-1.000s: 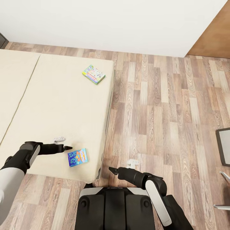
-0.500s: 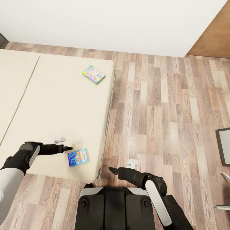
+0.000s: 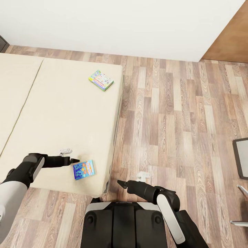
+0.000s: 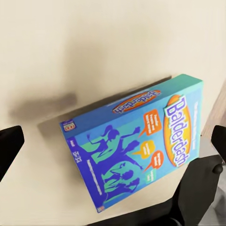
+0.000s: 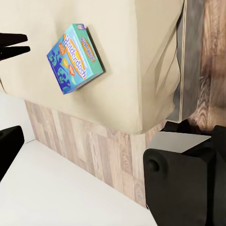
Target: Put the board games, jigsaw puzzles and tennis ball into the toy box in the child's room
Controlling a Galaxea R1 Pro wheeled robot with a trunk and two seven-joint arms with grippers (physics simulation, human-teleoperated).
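Note:
A blue board game (image 3: 83,169) lies flat near the front corner of the bed (image 3: 51,113). The left wrist view shows its blue cartoon lid (image 4: 136,146) close up. My left gripper (image 3: 73,160) hovers just left of the box, open, its fingers (image 4: 9,146) spread wide on either side of it and apart from it. A pastel board game with a green edge (image 3: 101,80) rests at the bed's far right edge. My right gripper (image 3: 120,183) hangs open over the floor beside the bed's corner, holding nothing. The right wrist view looks at the blue box (image 5: 75,57) from there.
Wood-plank floor (image 3: 172,120) stretches to the right of the bed, up to a white wall (image 3: 120,24). A dark-framed object (image 3: 241,156) juts in at the right edge. My own dark base (image 3: 124,224) stands against the bed's front corner.
My left arm has crept slightly closer to the blue board game. The boxes and the right arm have not moved.

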